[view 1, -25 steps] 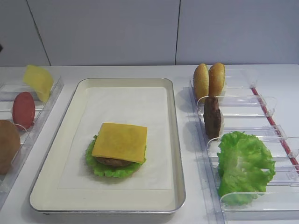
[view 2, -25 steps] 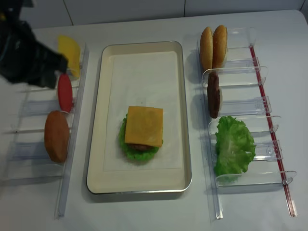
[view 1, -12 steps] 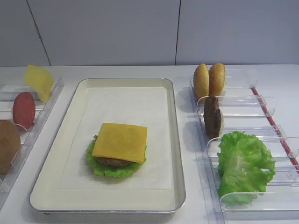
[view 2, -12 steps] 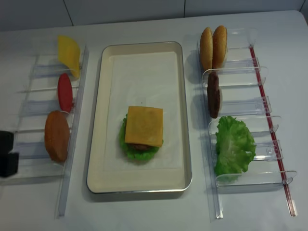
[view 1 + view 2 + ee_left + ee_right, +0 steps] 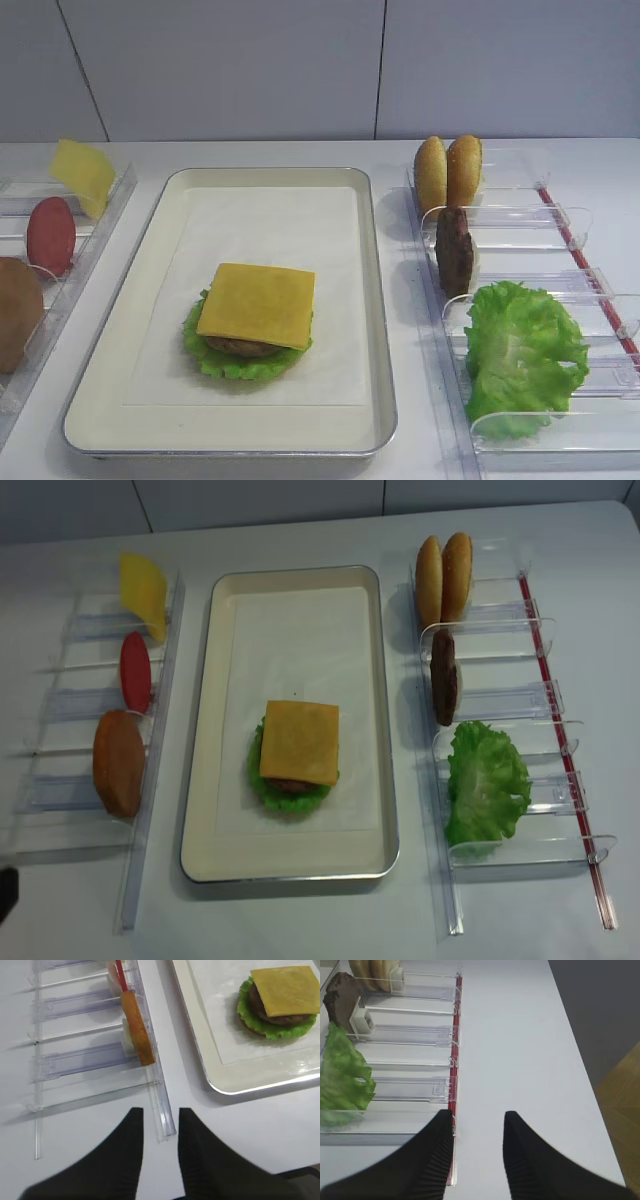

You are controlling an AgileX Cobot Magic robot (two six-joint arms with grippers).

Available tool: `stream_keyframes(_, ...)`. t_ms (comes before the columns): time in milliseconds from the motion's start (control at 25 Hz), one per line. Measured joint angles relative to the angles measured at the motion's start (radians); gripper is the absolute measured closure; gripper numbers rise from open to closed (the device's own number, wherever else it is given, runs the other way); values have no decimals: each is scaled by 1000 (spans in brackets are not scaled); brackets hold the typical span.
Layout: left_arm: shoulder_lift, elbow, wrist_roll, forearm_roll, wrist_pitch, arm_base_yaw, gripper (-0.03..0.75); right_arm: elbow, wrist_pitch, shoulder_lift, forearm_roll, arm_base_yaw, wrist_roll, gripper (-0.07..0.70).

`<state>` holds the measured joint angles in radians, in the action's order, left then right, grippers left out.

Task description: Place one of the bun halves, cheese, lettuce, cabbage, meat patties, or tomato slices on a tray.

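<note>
The cream tray [image 5: 375, 300] lies mid-table. On its paper liner, the orange cheese [image 5: 257, 303] tops a meat patty and lettuce [image 5: 240, 362]; the same stack appears in the left wrist view, with the cheese [image 5: 286, 990] uppermost. My left gripper [image 5: 157, 1110] is open and holds nothing. It hovers over the near end of the left rack [image 5: 162, 1120], and only a dark sliver of it shows at the overhead view's bottom-left edge. My right gripper [image 5: 478, 1114] is open and holds nothing, beside the right rack's red-striped rail [image 5: 453, 1070].
The left clear rack holds a pale yellow slice [image 5: 84, 176], a tomato slice [image 5: 50, 236] and a bun half [image 5: 18, 312]. The right rack holds two upright bun halves [image 5: 447, 172], a meat patty [image 5: 455, 250] and loose lettuce [image 5: 522, 355]. The table edge [image 5: 580, 1060] runs right of the right gripper.
My left arm has pulled back from above the far end of the left rack toward the front-left corner, almost leaving the overhead view. The food has not moved.
</note>
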<state>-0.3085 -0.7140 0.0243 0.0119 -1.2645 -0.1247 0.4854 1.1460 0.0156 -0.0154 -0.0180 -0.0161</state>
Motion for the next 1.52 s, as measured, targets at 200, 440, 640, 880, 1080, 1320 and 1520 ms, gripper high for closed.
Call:
stream_keyframes(200, 150, 96, 0, 0, -5, 0, 546, 0, 0, 0, 0, 0, 0, 363)
stream_keyframes(440, 296, 176, 0, 18, -5, 0, 546, 0, 0, 0, 0, 0, -2, 363)
stream_keyframes(640, 326, 210, 21, 24, 67, 0, 546, 0, 0, 0, 0, 0, -3, 363)
stream_keyframes(880, 326, 218, 29, 24, 78, 0, 546, 0, 0, 0, 0, 0, -3, 363)
stream_keyframes(1080, 326, 219, 22, 24, 80, 0, 546, 0, -2, 0, 0, 0, -3, 363)
stream_keyframes(1320, 326, 221, 17, 24, 82, 3, 546, 0, -2, 0, 0, 0, -3, 363)
stream_keyframes(1520, 326, 221, 15, 22, 82, 75, 546, 0, -2, 0, 0, 0, -3, 363)
